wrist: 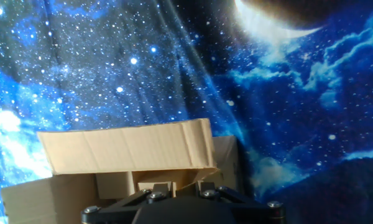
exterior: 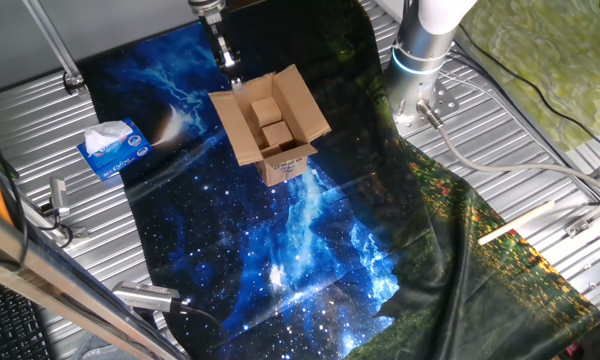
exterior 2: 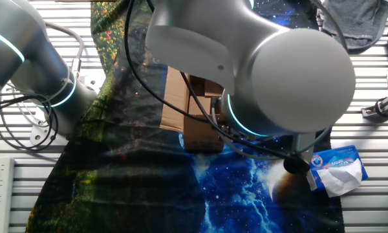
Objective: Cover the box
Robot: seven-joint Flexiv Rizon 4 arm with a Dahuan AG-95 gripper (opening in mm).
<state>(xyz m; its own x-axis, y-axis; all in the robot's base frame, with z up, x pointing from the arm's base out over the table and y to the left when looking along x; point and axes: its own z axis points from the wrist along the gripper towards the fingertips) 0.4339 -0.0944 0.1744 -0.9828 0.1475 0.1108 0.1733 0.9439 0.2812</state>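
Open carton being approached by the gripper

The box (exterior: 273, 125) is being kept mid-cloth (exterior: 280, 250), flaps splayed, label side at 6 o'clock. The gripper (exterior: 230, 68) is being held at its 11 o'clock edge; finger spread cannot be told. A tissue box (exterior: 115, 148) is lying at 9 o'clock.

We see a galaxy-print cloth (exterior: 280, 250) spread over the ribbed metal table (exterior: 40, 130), blue with stars and nebula clouds. Along one side it changes to a dark green print with orange specks (exterior: 460, 210), and there it lies in folds. A blue and white tissue box (exterior: 115, 148) sits at the cloth's edge, with a white tissue sticking out of its top; in the other fixed view the same tissue box (exterior 2: 339, 167) lies beside a glowing planet printed on the cloth. Grey cables (exterior: 520, 165) run across the bare metal near the green part.
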